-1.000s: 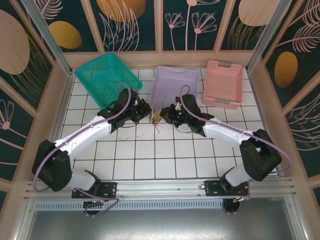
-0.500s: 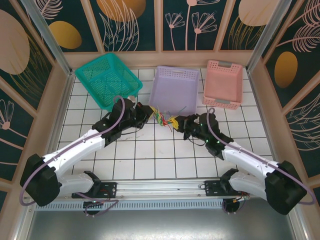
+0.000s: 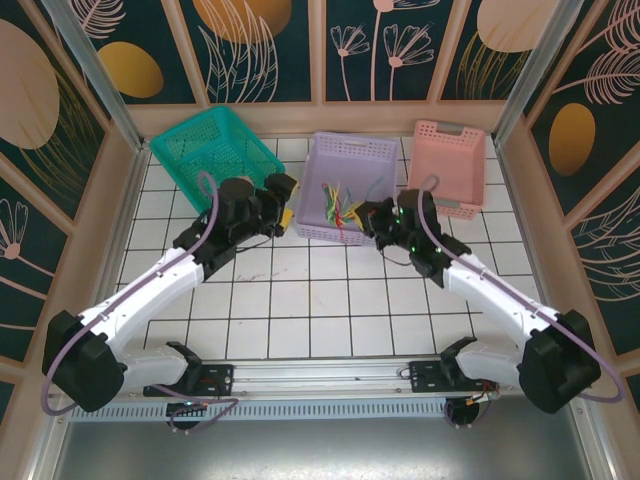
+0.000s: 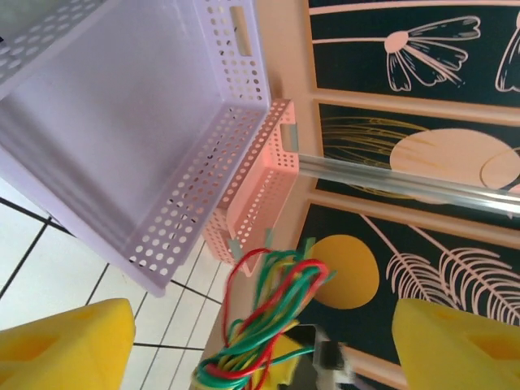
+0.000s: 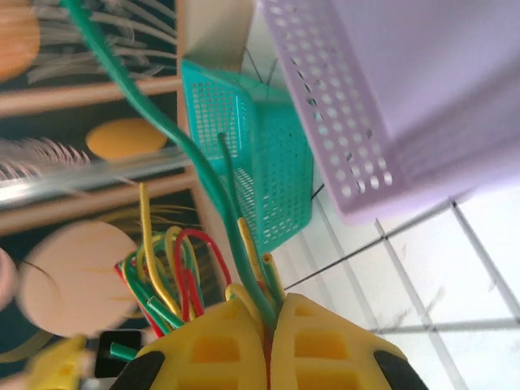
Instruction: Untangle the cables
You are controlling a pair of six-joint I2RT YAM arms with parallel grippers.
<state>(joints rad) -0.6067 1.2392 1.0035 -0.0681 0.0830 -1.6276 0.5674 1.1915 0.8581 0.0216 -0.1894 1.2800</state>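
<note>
Both arms have reached farther from their bases than a second ago, carrying the cables off the tiled surface to a position over the purple basket, and the left end effector has let go. Nearest, the right end effector is clamped on the strands, which fan out from between its yellow fingers. The left end effector stands wide just beside the basket's left wall, with the bundle apart from both its fingers in the left wrist view. Beyond, the teal basket and pink basket flank the purple one against the far wall. Judged from this state, little is done: red, green and yellow strands remain looped together as one bunch, and no strand lies separated. The gripped ends are hidden inside the closed fingers; whether the bundle touches the basket cannot be told, and no dark strand can be made out.
</note>
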